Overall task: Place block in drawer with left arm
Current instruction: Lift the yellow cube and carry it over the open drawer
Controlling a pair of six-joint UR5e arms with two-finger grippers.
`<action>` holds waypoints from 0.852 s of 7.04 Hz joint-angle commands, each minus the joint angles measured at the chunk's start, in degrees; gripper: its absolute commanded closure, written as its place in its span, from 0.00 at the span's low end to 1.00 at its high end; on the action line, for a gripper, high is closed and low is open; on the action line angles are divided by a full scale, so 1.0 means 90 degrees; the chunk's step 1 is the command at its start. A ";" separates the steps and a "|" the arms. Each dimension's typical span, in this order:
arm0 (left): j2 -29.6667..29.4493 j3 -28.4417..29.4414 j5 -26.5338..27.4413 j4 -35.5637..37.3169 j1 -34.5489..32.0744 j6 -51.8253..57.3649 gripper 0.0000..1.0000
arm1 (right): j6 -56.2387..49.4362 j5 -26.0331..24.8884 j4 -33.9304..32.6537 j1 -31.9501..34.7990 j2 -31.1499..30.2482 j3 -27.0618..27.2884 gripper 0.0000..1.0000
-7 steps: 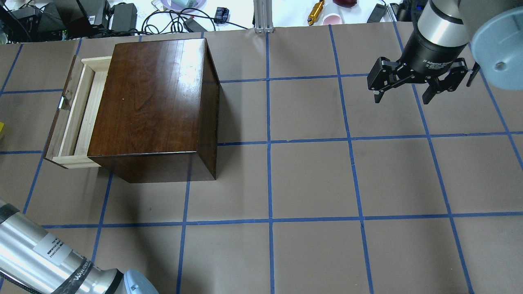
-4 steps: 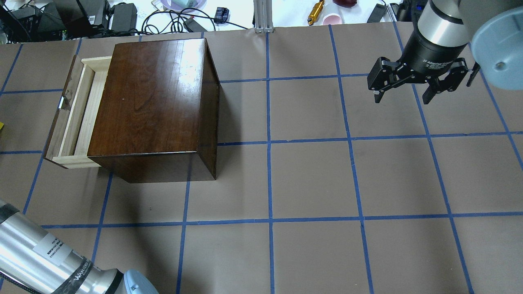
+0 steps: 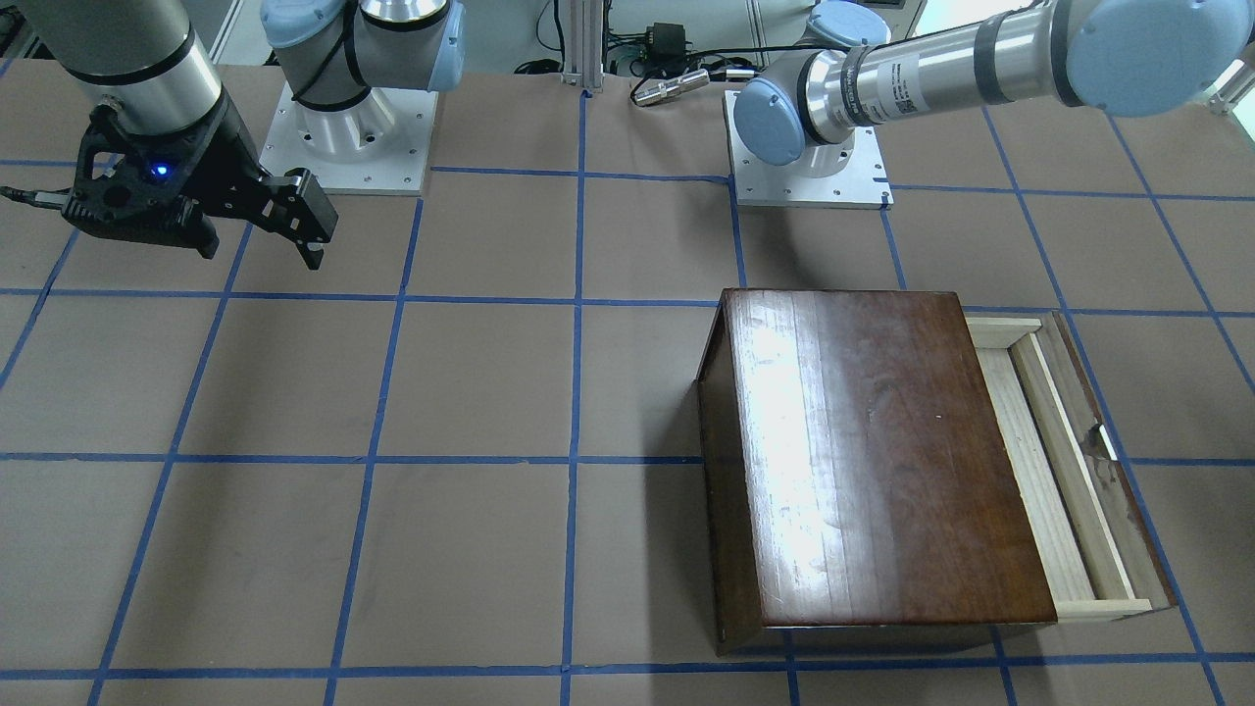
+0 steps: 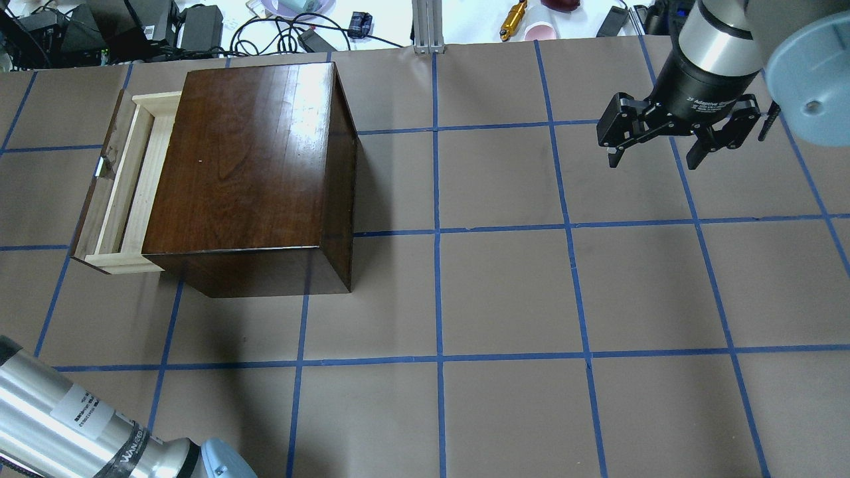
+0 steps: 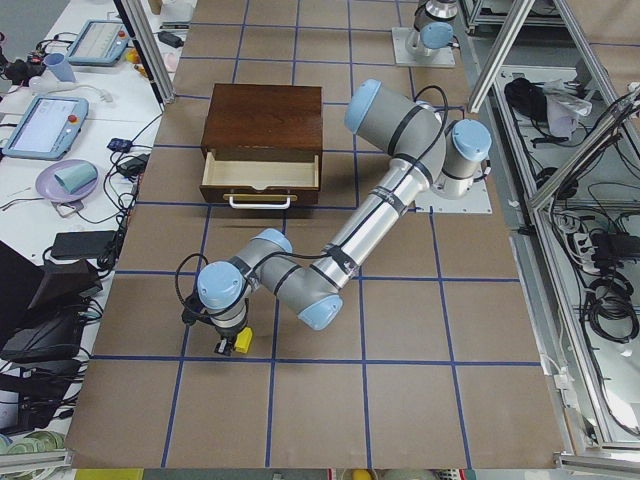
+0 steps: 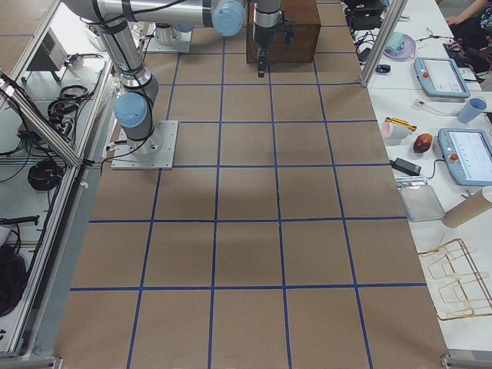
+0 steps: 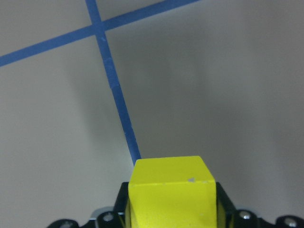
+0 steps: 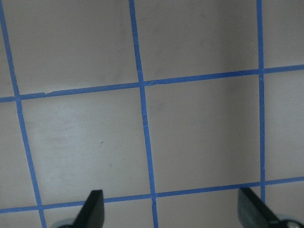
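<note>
The yellow block (image 7: 171, 190) sits between the black fingers (image 7: 224, 205) of my left gripper (image 5: 232, 345), which is shut on it just above the brown table paper, well out in front of the drawer's open end. The block also shows in the exterior left view (image 5: 241, 341). The drawer (image 4: 119, 179) is pulled open from the dark-brown cabinet (image 4: 246, 159), and its pale-wood tray looks empty (image 5: 260, 172). The left arm's forearm (image 4: 66, 425) crosses the overhead view's lower left corner. My right gripper (image 4: 654, 156) is open and empty, far from the cabinet.
Cables, power bricks, cups and tablets lie on the white bench (image 4: 279, 20) beyond the table's far edge. Blue tape lines grid the brown paper. The right gripper hangs over bare paper (image 8: 173, 209). Both arm bases (image 3: 343, 137) stand at the robot's side.
In the overhead view the yellow sliver at the left edge moved up and then out of view. The left forearm shifted slightly down and left. The right arm has not moved.
</note>
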 commanded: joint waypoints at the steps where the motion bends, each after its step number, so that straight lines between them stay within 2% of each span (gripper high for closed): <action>1: 0.0850 -0.0474 0.0009 -0.0545 -0.0037 -0.0068 0.58 | 0.0000 0.0000 0.0000 0.0000 0.0000 0.0000 0.00; 4: 0.1847 -0.1168 -0.0020 -0.1151 -0.0221 -0.0524 0.58 | 0.0000 0.0000 0.0000 0.0000 0.0000 0.0000 0.00; 6: 0.2327 -0.1568 -0.0011 -0.1299 -0.0670 -0.1090 0.60 | 0.0000 0.0000 0.0000 0.0000 0.0000 0.0000 0.00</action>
